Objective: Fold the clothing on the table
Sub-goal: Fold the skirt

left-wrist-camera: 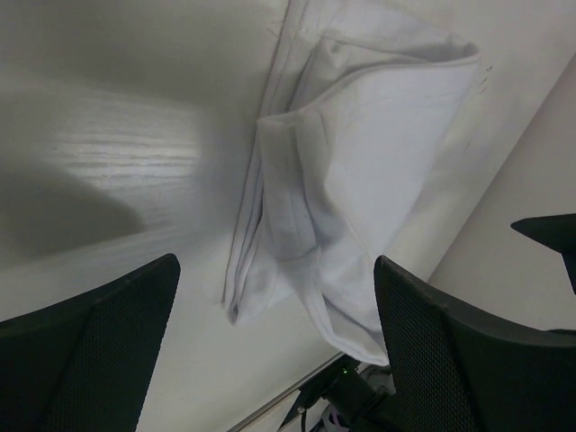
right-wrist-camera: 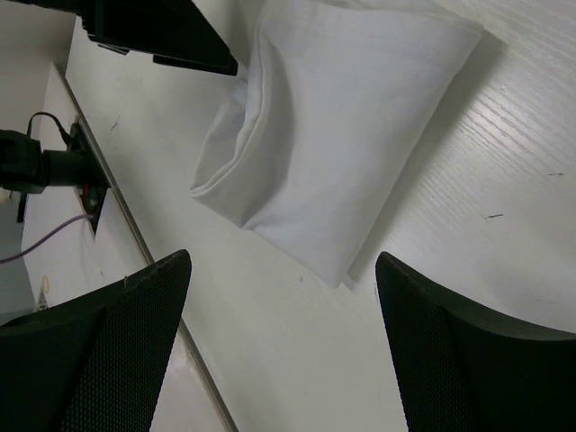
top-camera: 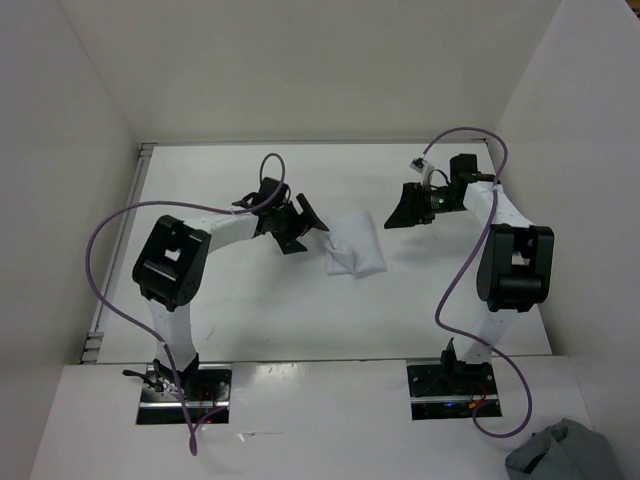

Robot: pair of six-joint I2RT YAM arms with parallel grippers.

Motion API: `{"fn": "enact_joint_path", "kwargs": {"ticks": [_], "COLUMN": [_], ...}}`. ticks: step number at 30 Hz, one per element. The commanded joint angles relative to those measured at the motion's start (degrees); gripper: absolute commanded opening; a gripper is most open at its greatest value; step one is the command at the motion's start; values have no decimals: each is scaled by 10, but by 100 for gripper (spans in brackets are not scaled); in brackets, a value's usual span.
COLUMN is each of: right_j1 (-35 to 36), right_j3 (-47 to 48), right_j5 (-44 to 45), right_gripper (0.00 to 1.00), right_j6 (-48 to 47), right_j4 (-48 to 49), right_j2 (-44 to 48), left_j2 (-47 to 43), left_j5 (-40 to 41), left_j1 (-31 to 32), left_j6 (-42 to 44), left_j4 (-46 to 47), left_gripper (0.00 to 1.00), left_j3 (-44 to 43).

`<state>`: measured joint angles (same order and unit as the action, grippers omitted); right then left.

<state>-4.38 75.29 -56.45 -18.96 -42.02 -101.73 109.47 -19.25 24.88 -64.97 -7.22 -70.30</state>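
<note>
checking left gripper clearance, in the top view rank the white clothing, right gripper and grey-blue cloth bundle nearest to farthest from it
From the left gripper:
1. white clothing, just right of it
2. right gripper, beyond the clothing
3. grey-blue cloth bundle, far off at the near right

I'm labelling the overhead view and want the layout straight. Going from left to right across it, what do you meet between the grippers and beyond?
left gripper → clothing → right gripper → grey-blue cloth bundle, off in the near right corner.
</note>
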Motion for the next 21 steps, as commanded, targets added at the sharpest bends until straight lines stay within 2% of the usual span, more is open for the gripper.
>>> {"fn": "enact_joint_path", "kwargs": {"ticks": [1,15,21], "right_j1": [-6,-12,-12], "right_j3": [7,7,7], "right_j5": [-19,-36,-36], "right_gripper": [88,84,83], "right_j6": [-13,-28,-34], "right_j4": [-14,-31,-36], "right_j2": [-2,-13,-18], "left_j2": [23,68,79], "left_j5": [-14,-4,-4], "left_j1": [-3,-3,-3], "left_j6": [-22,-32,-32], "left_j4": [18,18,18], "left_gripper": [95,92,82], "left_j3": [-26,-89,-94]}}
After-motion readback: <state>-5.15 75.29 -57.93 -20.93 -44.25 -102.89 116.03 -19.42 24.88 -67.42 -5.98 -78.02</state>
